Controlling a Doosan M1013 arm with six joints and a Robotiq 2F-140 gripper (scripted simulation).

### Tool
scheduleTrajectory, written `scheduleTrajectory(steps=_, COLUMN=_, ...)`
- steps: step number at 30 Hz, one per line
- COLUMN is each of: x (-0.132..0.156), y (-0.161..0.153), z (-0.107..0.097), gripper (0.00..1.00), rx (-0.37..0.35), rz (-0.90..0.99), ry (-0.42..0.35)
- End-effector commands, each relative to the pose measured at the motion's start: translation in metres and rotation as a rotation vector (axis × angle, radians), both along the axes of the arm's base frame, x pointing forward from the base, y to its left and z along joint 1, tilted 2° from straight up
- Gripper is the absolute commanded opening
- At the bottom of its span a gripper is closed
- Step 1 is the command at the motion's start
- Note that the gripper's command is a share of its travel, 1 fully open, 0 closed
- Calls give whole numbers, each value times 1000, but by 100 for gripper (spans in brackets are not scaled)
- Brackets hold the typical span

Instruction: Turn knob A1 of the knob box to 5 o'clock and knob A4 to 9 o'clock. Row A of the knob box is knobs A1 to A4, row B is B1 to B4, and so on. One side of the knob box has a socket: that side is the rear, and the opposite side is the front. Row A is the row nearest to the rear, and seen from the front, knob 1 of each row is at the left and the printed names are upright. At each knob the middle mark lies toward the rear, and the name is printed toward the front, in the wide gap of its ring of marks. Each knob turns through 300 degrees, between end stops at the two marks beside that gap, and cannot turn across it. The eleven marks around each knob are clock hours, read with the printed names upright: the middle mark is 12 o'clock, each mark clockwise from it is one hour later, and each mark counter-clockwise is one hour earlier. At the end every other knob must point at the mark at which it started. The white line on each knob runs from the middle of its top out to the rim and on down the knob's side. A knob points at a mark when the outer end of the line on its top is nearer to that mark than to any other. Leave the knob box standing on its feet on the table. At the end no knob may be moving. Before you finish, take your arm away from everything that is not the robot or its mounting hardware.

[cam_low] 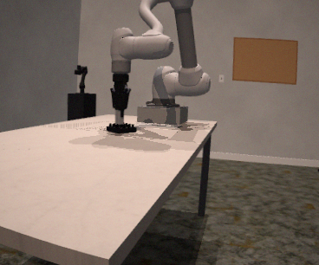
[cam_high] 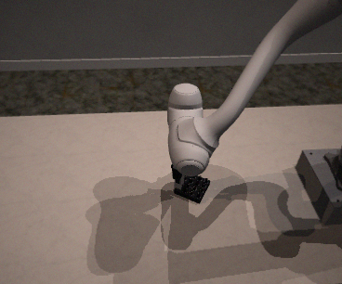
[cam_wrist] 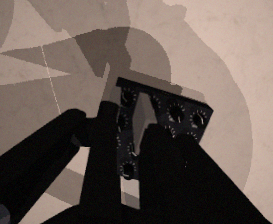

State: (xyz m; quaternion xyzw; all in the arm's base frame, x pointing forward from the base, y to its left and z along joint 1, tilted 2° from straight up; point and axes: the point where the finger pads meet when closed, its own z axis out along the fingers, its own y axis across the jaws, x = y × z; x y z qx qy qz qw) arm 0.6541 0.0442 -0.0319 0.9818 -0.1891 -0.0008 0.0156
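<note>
- In the exterior view, a dark pedestal (cam_low: 81, 106) with a small black stand on top stood by the left wall, behind the table (cam_low: 69, 182).
- The knob box (cam_low: 121, 127) sat flat on the table, near its far end and just left of the arm's grey base block (cam_low: 149, 115).
- The gripper (cam_low: 120, 116) hung straight down over the knob box, its tip at the level of the knobs.
- In the wrist view, the fingers stood close together with a slim gap, straddling the near-left part of the knob box (cam_wrist: 187, 115); whether they touched a knob could not be told, and nothing was clamped between them.
- An orange board (cam_low: 264, 60) hung on the far wall at the right.
</note>
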Motion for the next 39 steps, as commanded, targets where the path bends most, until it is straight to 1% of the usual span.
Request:
scheduleTrajectory(steps=1, x=0, y=0, z=0, gripper=12, rx=0, rz=0, ry=0)
scheduleTrajectory(steps=19, x=0, y=0, z=-1, gripper=12, rx=0, rz=0, ry=0)
scheduleTrajectory(steps=39, x=0, y=0, z=-13, gripper=12, rx=0, rz=0, ry=0)
